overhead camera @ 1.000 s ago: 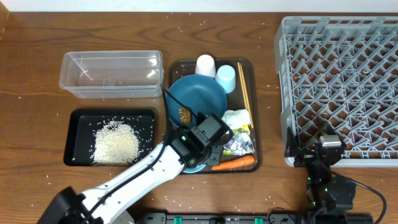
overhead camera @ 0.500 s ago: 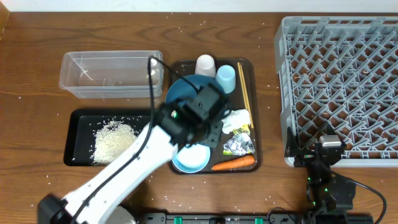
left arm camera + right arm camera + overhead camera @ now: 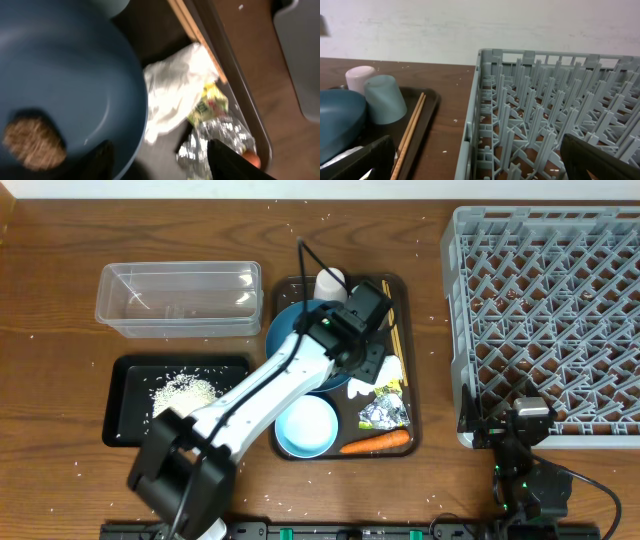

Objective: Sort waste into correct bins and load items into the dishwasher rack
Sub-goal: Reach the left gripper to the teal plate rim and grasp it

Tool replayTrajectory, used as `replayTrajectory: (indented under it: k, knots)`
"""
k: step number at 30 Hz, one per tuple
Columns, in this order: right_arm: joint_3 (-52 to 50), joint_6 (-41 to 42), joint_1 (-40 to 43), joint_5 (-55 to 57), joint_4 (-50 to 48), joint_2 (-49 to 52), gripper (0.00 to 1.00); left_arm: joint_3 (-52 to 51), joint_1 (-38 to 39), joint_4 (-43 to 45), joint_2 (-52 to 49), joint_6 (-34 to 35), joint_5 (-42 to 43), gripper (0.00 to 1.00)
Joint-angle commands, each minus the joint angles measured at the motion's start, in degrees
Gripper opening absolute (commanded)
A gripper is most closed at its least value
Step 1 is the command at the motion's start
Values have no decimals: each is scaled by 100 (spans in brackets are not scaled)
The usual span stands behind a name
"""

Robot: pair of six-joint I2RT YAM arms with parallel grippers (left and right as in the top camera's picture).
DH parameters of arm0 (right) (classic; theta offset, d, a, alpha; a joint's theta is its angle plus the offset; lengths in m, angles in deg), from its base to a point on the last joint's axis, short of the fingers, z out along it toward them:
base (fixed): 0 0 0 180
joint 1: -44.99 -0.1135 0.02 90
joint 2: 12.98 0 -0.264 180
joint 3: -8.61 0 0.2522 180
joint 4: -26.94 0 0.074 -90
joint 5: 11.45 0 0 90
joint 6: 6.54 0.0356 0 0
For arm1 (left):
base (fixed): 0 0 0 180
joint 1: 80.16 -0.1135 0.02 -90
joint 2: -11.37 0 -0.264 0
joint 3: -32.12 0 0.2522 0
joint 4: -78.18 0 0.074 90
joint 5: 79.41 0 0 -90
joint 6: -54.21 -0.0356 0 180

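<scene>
My left gripper [image 3: 366,368] hangs open over the brown tray [image 3: 405,290], between the dark-blue plate [image 3: 65,85] and the crinkled foil [image 3: 215,145]. Nothing sits between its fingers [image 3: 231,161]. A brown food lump [image 3: 32,145] lies on the plate. The white tissue [image 3: 175,90] and the green-yellow wrapper [image 3: 210,102] lie just ahead, and a bit of carrot [image 3: 252,160] shows at the right. The pale bowl [image 3: 307,426] stands at the tray's front. My right gripper [image 3: 480,170] is open beside the grey rack [image 3: 545,115].
The clear tub [image 3: 180,298] and the black tray [image 3: 130,370] holding rice [image 3: 185,390] lie left of the brown tray. A white cup [image 3: 360,75], a light-blue cup [image 3: 382,100] and chopsticks [image 3: 410,132] sit at the tray's back. Rice grains dot the table.
My left arm let go of the bowl at the tray's front and swung back over the plate toward the tissue, its jaws opening. The right arm stayed still.
</scene>
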Motion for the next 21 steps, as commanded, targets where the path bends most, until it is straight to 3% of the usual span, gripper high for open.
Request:
replayTrajectory:
  k: [1, 4, 21]
  knots:
    - [-7, -9, 48, -4, 22, -15, 99, 105, -9, 225, -225, -138, -400, 63]
    - [-7, -11, 48, -4, 22, -15, 99, 105, -9, 387, -409, -138, -802, 69]
    - [-7, -9, 48, -4, 22, -15, 99, 94, -9, 664, -1167, -136, -1126, 68]
